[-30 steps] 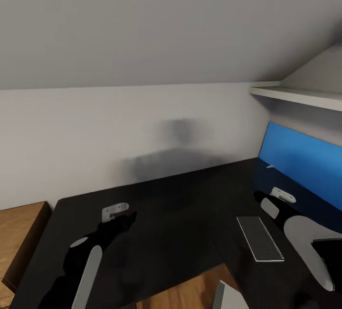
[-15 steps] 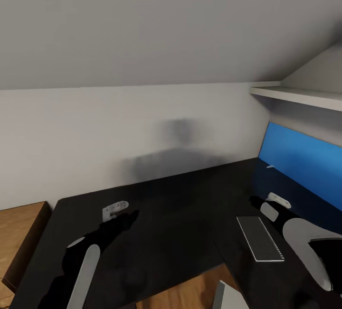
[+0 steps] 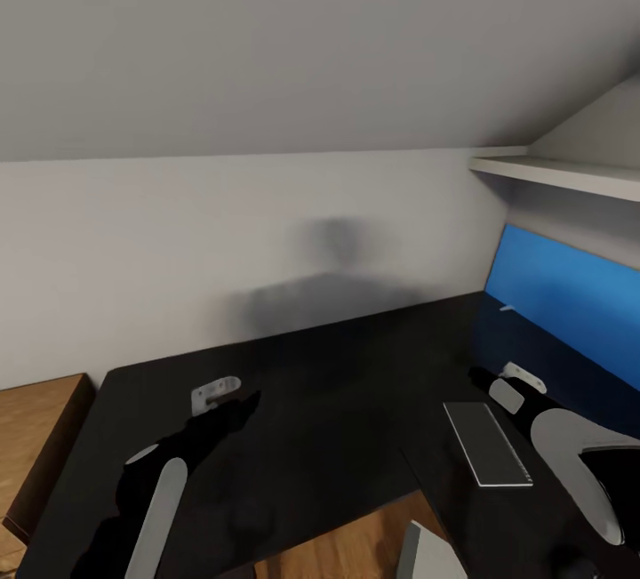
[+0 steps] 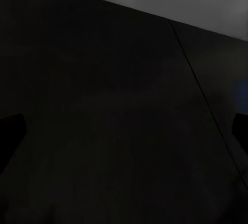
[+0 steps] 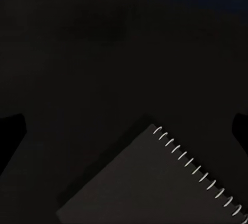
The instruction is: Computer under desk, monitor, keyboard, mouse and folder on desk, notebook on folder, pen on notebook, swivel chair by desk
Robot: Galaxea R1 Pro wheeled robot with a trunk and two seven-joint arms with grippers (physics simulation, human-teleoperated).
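At the head view's bottom edge, a grey corner [image 3: 425, 558] I cannot identify. My two arms reach over the desk [image 3: 338, 401]: left jaws at lower left, right jaws at lower right, both released and grasping nothing. One notebook [image 3: 487, 444] lies flat on the surface just left of my right arm; its spiral binding [image 5: 199, 170] is visible to my right wrist camera and faintly to my head. Farther, one small white stick, perhaps the pen [image 3: 507, 309], by the blue back panel [image 3: 569, 303]. Since a half-second ago the whole picture dipped slightly; the notebook stayed.

Bare desk [image 3: 338, 401] beside notebook [image 3: 487, 444]
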